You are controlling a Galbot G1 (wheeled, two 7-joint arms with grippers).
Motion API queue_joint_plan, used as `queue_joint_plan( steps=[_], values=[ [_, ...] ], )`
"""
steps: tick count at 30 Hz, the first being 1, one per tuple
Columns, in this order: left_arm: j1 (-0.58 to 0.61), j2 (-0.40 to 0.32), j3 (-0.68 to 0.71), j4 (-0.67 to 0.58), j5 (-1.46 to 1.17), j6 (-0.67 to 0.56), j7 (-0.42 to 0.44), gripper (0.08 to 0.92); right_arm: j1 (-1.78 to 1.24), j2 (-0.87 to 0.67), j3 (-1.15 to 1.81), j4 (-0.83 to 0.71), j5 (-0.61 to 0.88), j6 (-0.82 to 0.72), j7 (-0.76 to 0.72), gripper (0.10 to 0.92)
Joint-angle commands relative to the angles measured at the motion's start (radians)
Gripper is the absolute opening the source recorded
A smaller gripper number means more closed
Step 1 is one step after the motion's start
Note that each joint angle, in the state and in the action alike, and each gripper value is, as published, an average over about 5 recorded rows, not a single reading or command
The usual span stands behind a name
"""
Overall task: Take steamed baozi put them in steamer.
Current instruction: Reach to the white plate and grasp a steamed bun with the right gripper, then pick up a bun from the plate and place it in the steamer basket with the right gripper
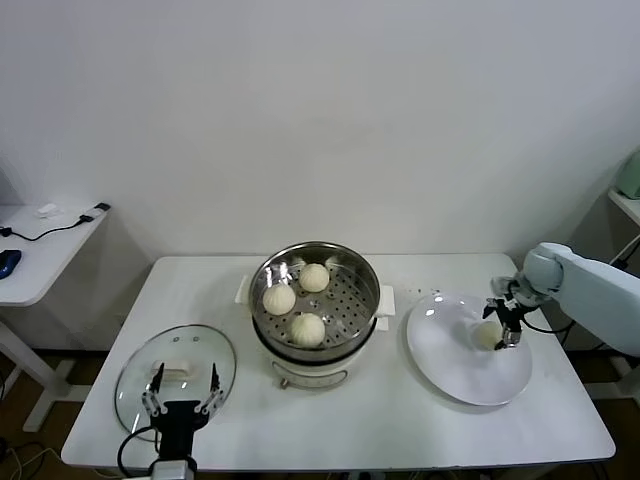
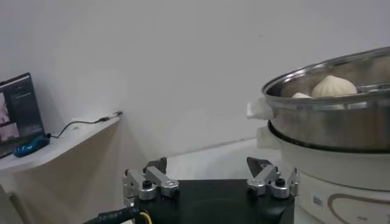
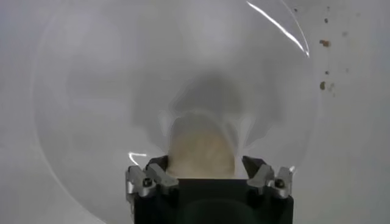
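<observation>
The steamer [image 1: 366, 268] stands at the table's middle with three steamed baozi on its perforated tray [image 1: 314, 277] [image 1: 279, 298] [image 1: 308, 328]. A last baozi [image 1: 487, 335] lies on the white plate [image 1: 450, 365] to the right. My right gripper [image 1: 505, 325] is lowered over it. In the right wrist view that baozi [image 3: 201, 146] sits between the fingers of the right gripper [image 3: 204, 167], which flank it closely with a thin gap on one side. My left gripper [image 1: 182, 385] waits open at the front left, beside the steamer [image 2: 329, 125].
A glass lid [image 1: 135, 375] with a white knob lies at the table's front left, under the left gripper. A side desk [image 1: 40, 250] with cables stands further left. The plate [image 3: 91, 91] reaches close to the table's right edge.
</observation>
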Motion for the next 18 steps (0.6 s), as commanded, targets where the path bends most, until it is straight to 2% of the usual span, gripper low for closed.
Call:
queue_joint_plan(
  steps=[1,8,12,18],
  values=[
    [0.004,0.001,0.003,-0.007,0.0,0.0,-0.001,0.823,0.019,-0.017,-0.004,0.037,0.009,-0.016,-0.007,0.702],
    [0.004,0.0,0.012,-0.022,0.0,0.0,-0.001,0.823,0.269,-0.076,-0.199,0.178,0.137,-0.041,-0.047,0.679],
    [0.008,0.001,0.021,-0.036,0.003,0.0,0.001,0.823,0.52,-0.061,-0.374,0.278,0.31,-0.075,-0.05,0.679],
    [0.017,0.01,0.02,-0.048,0.003,-0.005,0.0,0.823,0.824,0.041,-0.584,0.423,0.536,-0.133,-0.045,0.679]
  ],
)
